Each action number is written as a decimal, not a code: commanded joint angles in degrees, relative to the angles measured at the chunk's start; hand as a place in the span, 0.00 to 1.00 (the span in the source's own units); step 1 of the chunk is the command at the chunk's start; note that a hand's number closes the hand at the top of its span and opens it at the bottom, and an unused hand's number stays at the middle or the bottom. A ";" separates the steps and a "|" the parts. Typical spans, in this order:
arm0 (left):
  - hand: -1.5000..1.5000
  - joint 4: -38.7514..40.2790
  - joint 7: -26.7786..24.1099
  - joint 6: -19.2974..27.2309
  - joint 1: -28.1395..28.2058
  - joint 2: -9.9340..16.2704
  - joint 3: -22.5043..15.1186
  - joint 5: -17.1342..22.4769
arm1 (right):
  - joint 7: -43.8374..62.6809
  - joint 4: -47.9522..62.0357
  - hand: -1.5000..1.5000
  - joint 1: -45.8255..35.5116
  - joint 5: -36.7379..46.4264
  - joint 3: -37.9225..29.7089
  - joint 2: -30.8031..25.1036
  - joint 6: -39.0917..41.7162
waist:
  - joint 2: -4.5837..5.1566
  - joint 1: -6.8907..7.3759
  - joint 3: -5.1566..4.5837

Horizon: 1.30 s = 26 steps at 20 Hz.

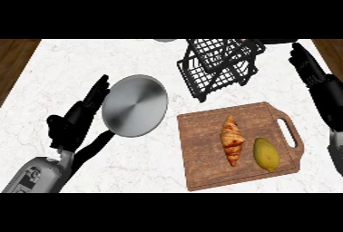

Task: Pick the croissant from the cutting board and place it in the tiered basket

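- On the cutting board (208, 154): croissant (232, 139) lying untouched beside a lemon (265, 154).
- Right hand (307, 63) hovering near the basket (218, 63), fingers straight, grasping nothing.
- Left hand (80, 115) resting, fingers relaxed.
- Advising: lowering over the croissant's middle, avoiding the lemon.

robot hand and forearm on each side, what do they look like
Both are built alike as far as shows. The left robot hand is black, with slim segmented fingers and a thumb, on a light grey rounded forearm bearing a small dark marking. The right robot hand is also black with ridged, jointed fingers; its forearm looks grey at the view's right edge. No cables or sleeves show.
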 commanded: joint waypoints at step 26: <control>0.50 -1.26 -3.88 12.59 3.86 -8.06 1.51 -8.15 | 12.61 -11.32 0.00 -3.58 -11.58 -2.93 -20.49 37.49 | -0.41 1.17 -1.94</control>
